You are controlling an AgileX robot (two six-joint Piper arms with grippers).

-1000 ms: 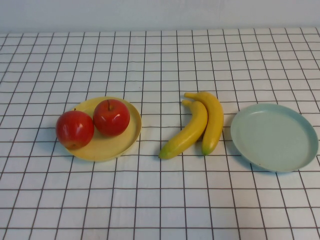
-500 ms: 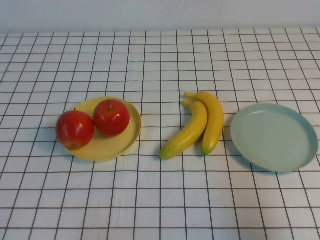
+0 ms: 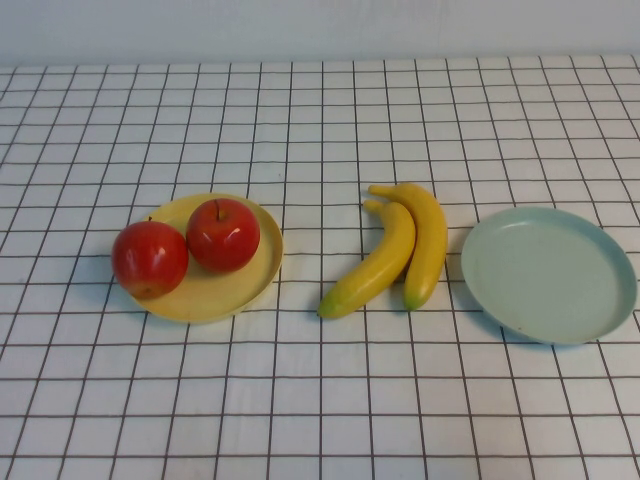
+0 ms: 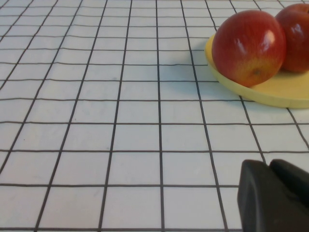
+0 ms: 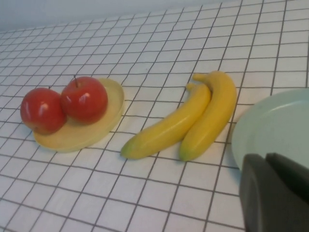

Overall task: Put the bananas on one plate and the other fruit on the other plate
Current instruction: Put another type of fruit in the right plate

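Observation:
Two red apples (image 3: pixel 150 258) (image 3: pixel 223 235) sit on the pale yellow plate (image 3: pixel 215 297) at the left. Two yellow bananas (image 3: pixel 375 268) (image 3: pixel 428 245) lie side by side on the cloth in the middle. The pale blue-green plate (image 3: pixel 548 275) stands bare at the right. Neither gripper shows in the high view. My left gripper (image 4: pixel 269 164) is shut and empty, low over the cloth, short of the apples (image 4: pixel 249 47) and yellow plate (image 4: pixel 280 94). My right gripper (image 5: pixel 264 157) is shut and empty beside the blue-green plate (image 5: pixel 275 128), with the bananas (image 5: pixel 169 128) beyond it.
A white cloth with a dark grid (image 3: pixel 320 400) covers the whole table. A pale wall (image 3: pixel 320 25) runs along the far edge. The right wrist view also shows the apples (image 5: pixel 84 99) on the yellow plate (image 5: pixel 82 135).

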